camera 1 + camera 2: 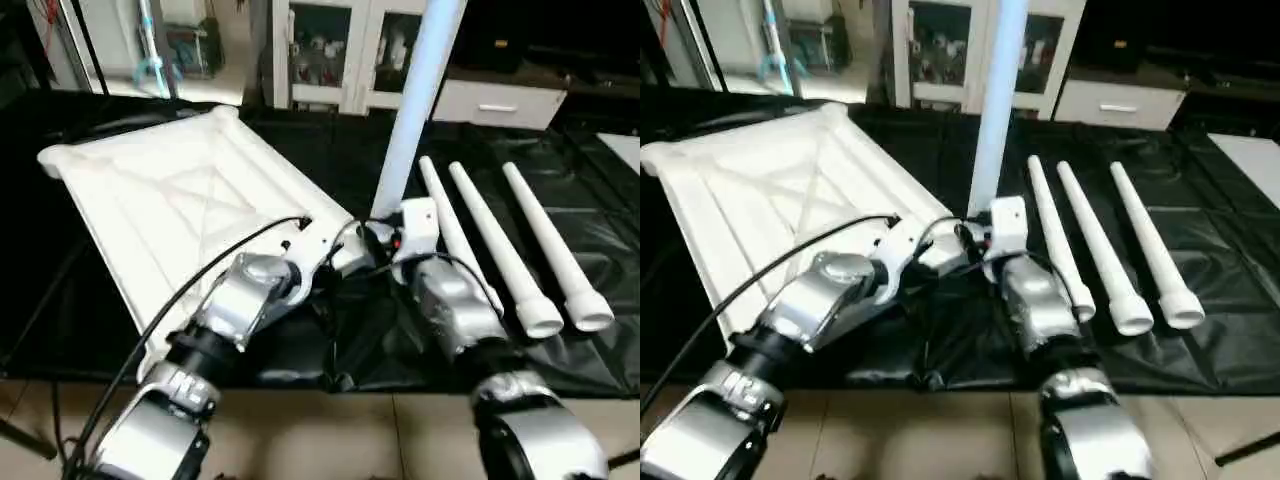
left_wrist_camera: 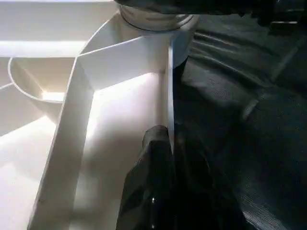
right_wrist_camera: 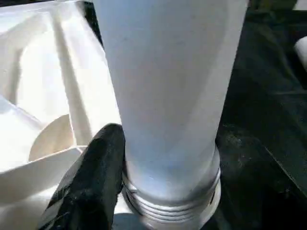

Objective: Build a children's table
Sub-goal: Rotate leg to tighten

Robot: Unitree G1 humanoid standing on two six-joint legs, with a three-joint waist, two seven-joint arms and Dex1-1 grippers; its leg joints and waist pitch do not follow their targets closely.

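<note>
The white tabletop (image 1: 180, 190) lies upside down on the black sheet, ribs up. One white leg (image 1: 410, 110) stands upright in its near right corner socket (image 2: 153, 19), threaded end (image 3: 172, 206) at the socket mouth. My right gripper (image 1: 385, 238) is closed around the base of this leg, one black finger (image 3: 91, 182) pressed against it. My left gripper (image 2: 168, 143) is shut on the thin rim wall (image 2: 169, 86) of the tabletop just beside that corner. Three more legs (image 1: 500, 250) lie side by side on the sheet to the right.
The black sheet (image 1: 600, 250) covers the work surface; its near edge meets tiled floor (image 1: 330, 440). White cabinets (image 1: 340, 50) and a drawer unit (image 1: 500, 100) stand behind. A black cable (image 1: 170, 300) runs along my left forearm.
</note>
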